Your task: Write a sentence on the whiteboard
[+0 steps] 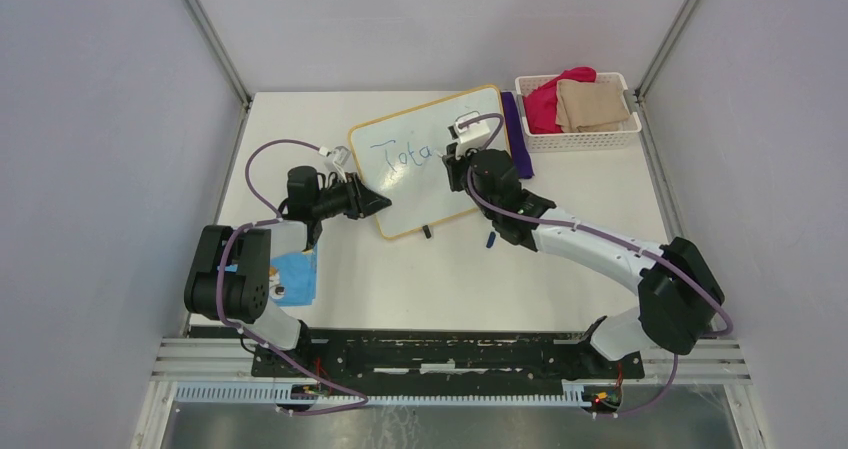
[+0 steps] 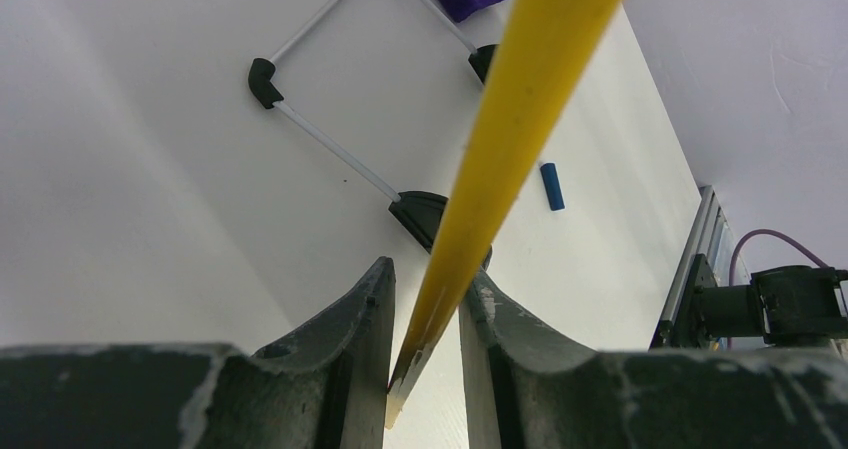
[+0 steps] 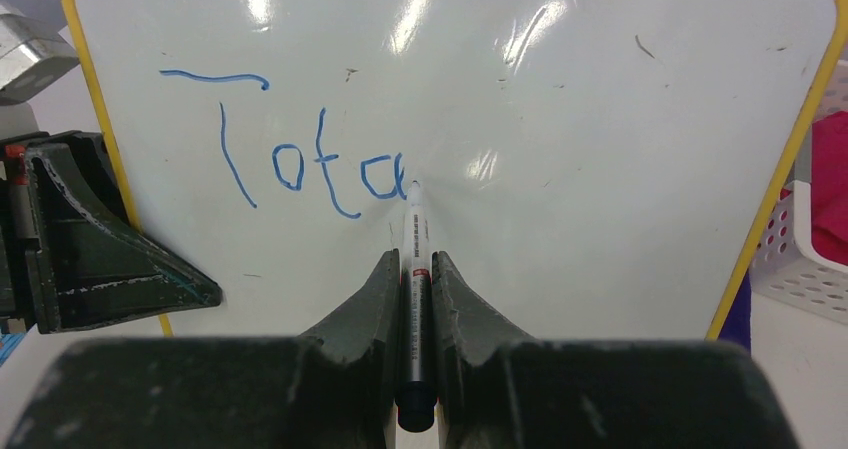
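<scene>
The whiteboard (image 1: 440,184) lies askew in mid-table; its frame looks yellow. Blue marker letters "Tota" (image 1: 405,156) stand on its upper left, also clear in the right wrist view (image 3: 300,164). My right gripper (image 1: 458,159) is over the board, shut on a white marker (image 3: 414,259). The marker tip touches the board just right of the last letter. My left gripper (image 1: 378,205) is part open around the board's left edge. In the left wrist view the yellow frame edge (image 2: 520,99) runs between the fingers (image 2: 345,339).
A white basket (image 1: 580,139) with red and tan cloths stands at the back right. A purple object (image 1: 516,134) lies beside the board. A blue marker cap (image 1: 490,239) lies near the board's front edge. A blue booklet (image 1: 290,274) lies by the left arm.
</scene>
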Tool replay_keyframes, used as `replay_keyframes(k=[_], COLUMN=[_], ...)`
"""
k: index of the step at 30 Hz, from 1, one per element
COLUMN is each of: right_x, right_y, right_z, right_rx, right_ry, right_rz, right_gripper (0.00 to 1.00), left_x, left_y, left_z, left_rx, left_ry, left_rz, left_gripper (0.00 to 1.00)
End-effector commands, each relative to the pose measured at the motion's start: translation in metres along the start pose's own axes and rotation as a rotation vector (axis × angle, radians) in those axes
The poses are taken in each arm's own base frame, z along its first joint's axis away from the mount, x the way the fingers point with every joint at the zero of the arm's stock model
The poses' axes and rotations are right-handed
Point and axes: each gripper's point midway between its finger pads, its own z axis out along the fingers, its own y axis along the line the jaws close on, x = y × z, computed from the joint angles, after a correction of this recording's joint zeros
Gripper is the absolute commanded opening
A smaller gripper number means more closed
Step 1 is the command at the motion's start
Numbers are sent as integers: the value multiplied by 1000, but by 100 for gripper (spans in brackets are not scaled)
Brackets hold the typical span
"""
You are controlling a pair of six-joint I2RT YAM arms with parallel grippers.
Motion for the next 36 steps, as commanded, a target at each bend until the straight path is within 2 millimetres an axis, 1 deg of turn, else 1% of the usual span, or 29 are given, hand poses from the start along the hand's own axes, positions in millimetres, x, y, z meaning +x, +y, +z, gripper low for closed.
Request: replay_keyframes(k=[1,4,10,24,36], right_x=[-55,-62,-59,-36,-9], right_y=[-3,-3,-5,-11,-16], right_z=[-7,-4,4,15,10], right_rx=[7,12,21,34,40], right_ry=[-124,-131,-118,-66,-20], right_rz=[42,38,34,30,36], right_gripper=[0,0,0,0,0], left_x=[-17,-17,-17,-16,-15], left_y=[-4,-4,-4,-4,-3], left_z=[1,1,1,1,1], left_rx=[0,1,-1,-2,-7], left_ry=[-37,-37,-36,-33,-29], left_rz=[97,99,101,102,101], left_gripper=[36,36,36,35,36])
